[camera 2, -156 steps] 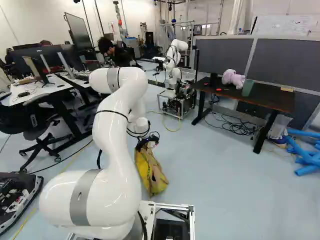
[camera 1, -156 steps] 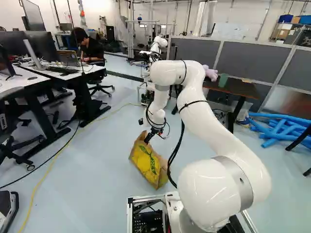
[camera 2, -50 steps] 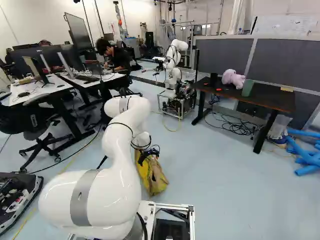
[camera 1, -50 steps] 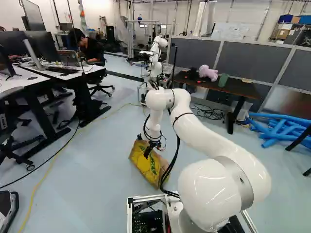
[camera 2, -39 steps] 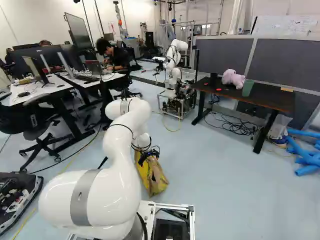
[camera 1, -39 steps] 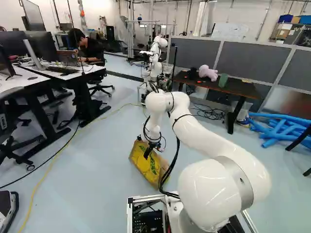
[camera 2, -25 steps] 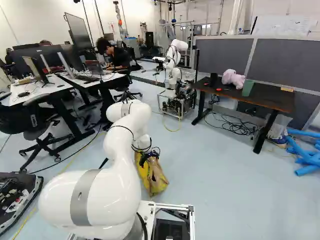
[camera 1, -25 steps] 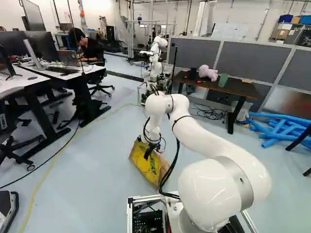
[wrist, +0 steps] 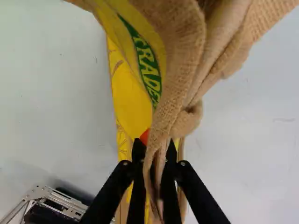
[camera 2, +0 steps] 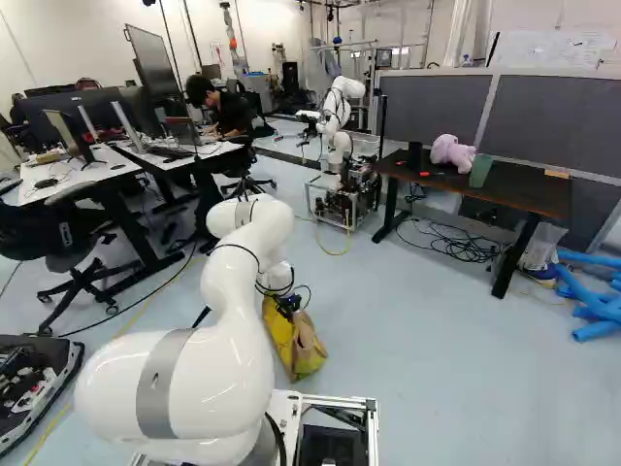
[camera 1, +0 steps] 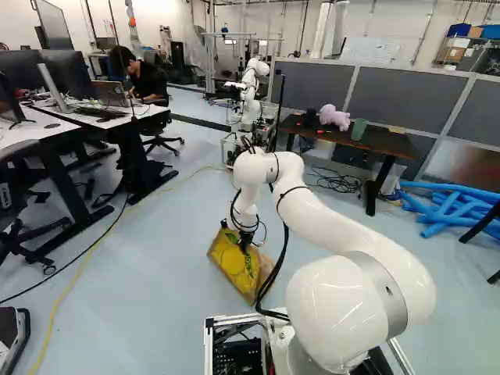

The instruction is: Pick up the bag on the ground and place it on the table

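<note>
On flr [camera 1: 156, 273], bag [camera 1: 231, 262] now pinched by end effector [camera 1: 244, 248]

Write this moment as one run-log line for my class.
claw: shut on bag | bag: upright on floor, not yet on dark table | next: probably lift

Folds of the bag [camera 1: 228, 262] cover the inner faces of the fingers [camera 1: 244, 244] and part of the green lettering [wrist: 147, 65], while its upper cloth runs out of the wrist view ahead. A red patch [wrist: 145, 136] at one fingertip is too covered to identify. Black cables [camera 1: 275, 269] mask the bag's right edge in the left base view. On the table [camera 2: 524, 194], far right, small red items [camera 2: 424, 174] defy identification; blue tubes [camera 2: 594, 303] and, near left, a black-and-white machine [camera 2: 39, 383] are cut off.
</note>
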`<state>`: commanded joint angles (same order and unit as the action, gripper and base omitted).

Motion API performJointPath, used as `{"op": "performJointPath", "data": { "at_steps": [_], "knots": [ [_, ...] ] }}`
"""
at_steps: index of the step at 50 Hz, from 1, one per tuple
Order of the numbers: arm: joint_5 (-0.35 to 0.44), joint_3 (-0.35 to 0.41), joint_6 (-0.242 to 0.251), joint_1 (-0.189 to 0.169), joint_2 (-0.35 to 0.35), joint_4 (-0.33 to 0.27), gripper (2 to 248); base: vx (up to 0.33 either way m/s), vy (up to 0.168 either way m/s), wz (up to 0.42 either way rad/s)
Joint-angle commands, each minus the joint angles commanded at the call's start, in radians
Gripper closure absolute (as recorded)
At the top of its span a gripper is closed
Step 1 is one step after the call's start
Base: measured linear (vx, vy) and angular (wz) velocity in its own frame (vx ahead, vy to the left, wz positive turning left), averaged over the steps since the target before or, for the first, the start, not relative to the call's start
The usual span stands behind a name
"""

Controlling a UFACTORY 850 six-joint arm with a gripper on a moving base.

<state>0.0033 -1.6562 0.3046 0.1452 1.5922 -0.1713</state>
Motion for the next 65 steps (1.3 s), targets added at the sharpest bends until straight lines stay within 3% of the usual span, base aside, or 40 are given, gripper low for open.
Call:
{"op": "performJointPath", "data": {
  "at_steps": [3, 4, 36, 65],
  "knots": [
    [0.0, 0.0, 0.0, 0.0, 0.0, 0.0, 203, 0.0, 0.0, 0.0],
    [0.0, 0.0, 0.0, 0.0, 0.0, 0.0, 228, 0.0, 0.0, 0.0],
    [0.0, 0.083, 0.0, 0.0, -0.085, 0.003, 228, 0.0, 0.0, 0.0],
    [0.0, 0.215, 0.0, 0.004, -0.204, 0.057, 228, 0.0, 0.0, 0.0]
  ]
}}
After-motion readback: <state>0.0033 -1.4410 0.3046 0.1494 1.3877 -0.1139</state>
